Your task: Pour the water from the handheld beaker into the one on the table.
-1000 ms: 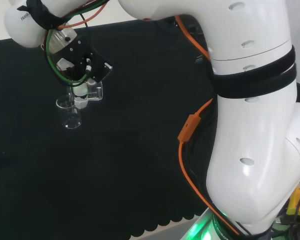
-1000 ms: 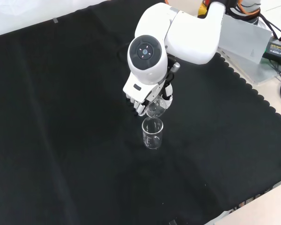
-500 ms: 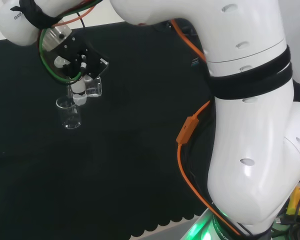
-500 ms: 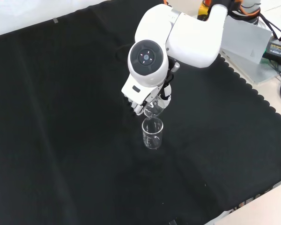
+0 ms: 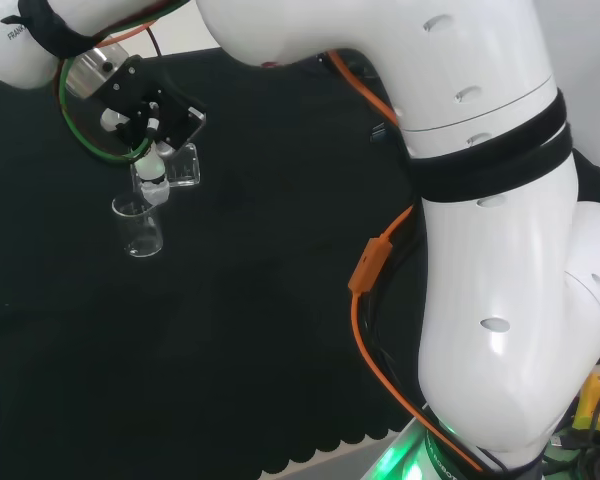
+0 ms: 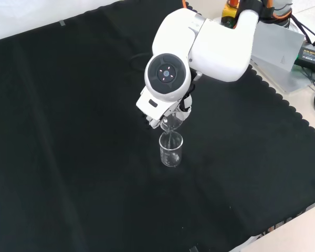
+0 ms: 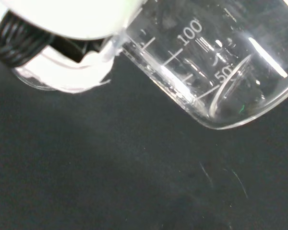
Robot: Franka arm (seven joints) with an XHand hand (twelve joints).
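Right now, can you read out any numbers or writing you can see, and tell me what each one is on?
"100": on the tilted clear glass beaker held in the hand, beside its scale lines.
"50": lower on the same scale.
Print on the arm's white link and on the standing clear beaker: too small to read.

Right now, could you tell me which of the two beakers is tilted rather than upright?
The beaker in the hand, the held beaker, is tilted; the table beaker stands upright on the cloth.

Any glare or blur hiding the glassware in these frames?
Wrist view: bright streaks glare on the held beaker; the white part of the hand is blurred. Head view: the table beaker is faint against the black cloth. Front view: its outline reads clearly.
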